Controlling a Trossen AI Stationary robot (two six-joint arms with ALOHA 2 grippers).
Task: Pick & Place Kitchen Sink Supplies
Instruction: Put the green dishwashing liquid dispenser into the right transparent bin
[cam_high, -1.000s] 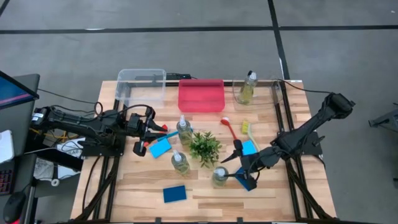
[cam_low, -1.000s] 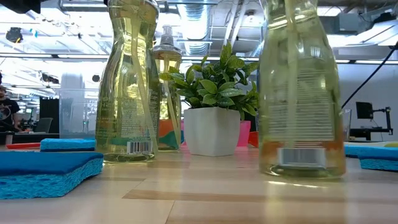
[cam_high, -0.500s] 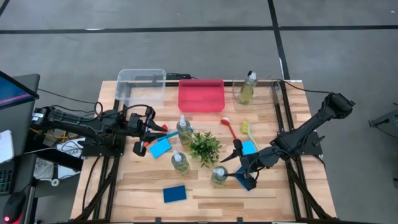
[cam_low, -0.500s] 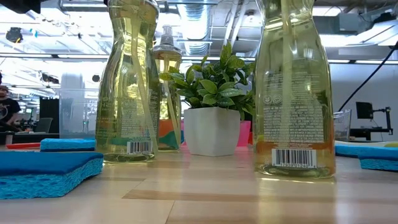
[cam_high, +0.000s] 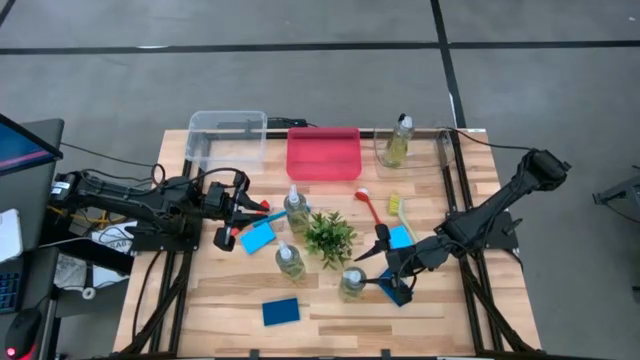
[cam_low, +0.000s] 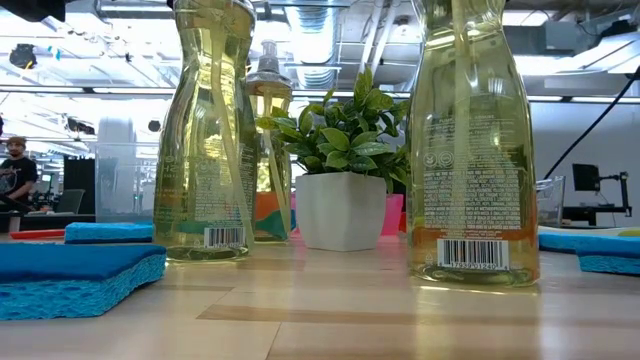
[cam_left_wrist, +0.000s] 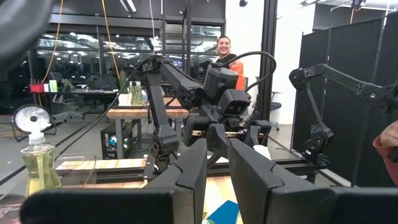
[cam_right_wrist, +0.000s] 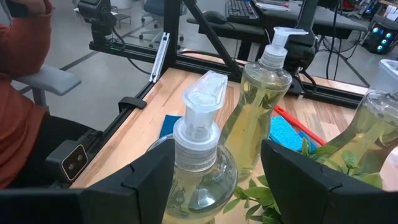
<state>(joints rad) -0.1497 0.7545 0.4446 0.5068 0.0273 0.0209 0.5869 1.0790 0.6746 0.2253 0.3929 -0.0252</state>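
Three clear pump bottles of yellow-green liquid stand on the wooden table around a small plant: one bottle far left, one in the middle, one nearest. My right gripper is open, and its fingers flank that nearest bottle at shoulder height. My left gripper hovers at the table's left, above a blue sponge. Its fingers stand a narrow gap apart with nothing between them. Red brush and yellow brush lie flat. My right gripper comes at the nearest bottle about level from the table's right, one finger on each side of its shoulder. The bottle stands upright on the table. Whether either finger touches it, I cannot tell.
A clear bin and a pink bin stand at the far edge. Another clear bin at the far right holds a bottle. More blue sponges lie on the table. A person's red sleeve shows beyond the table's edge.
In the low view the nearest bottle has shifted slightly, and its barcode still faces the camera. It then stays still. Both arms have kept still.
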